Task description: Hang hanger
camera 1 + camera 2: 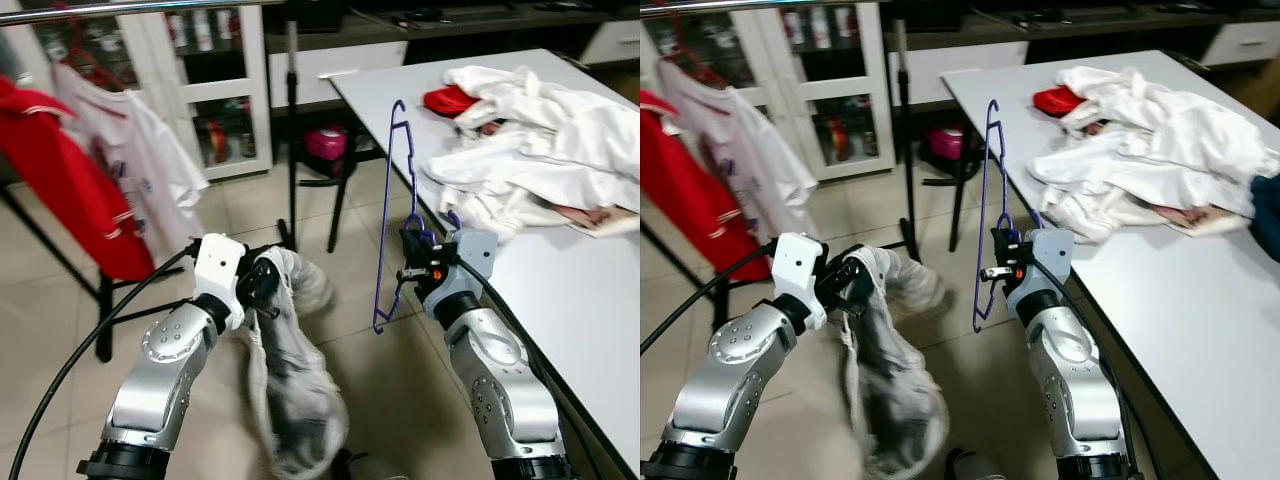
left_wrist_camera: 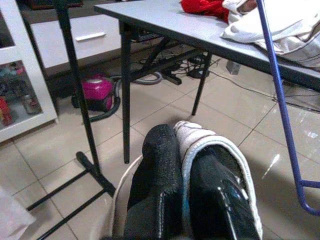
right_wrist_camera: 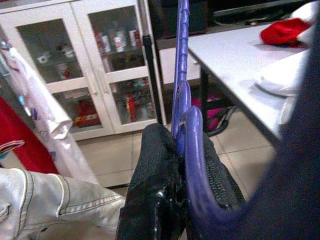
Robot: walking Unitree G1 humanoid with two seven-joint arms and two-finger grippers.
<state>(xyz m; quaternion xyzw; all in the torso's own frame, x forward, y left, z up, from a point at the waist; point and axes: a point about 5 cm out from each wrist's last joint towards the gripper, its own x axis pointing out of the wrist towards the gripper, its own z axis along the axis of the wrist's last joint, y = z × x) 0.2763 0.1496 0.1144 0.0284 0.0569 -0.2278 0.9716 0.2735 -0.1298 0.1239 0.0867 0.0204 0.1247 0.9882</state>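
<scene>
Pale jeans (image 1: 285, 380) are clenched in the left gripper (image 1: 262, 285) — a blue hanger (image 1: 392, 215) is grasped upright by the right gripper (image 1: 412, 262).

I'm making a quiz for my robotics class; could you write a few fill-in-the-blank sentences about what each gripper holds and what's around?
1. The right gripper is shut on a hanger coloured ____.
2. The left gripper grips a pale ____ garment that hangs toward the floor.
3. A pile of white clothes lies on the ____.
4. A ____ shirt hangs on the rack beside a white one.

Missing words: blue; grey; table; red
</scene>
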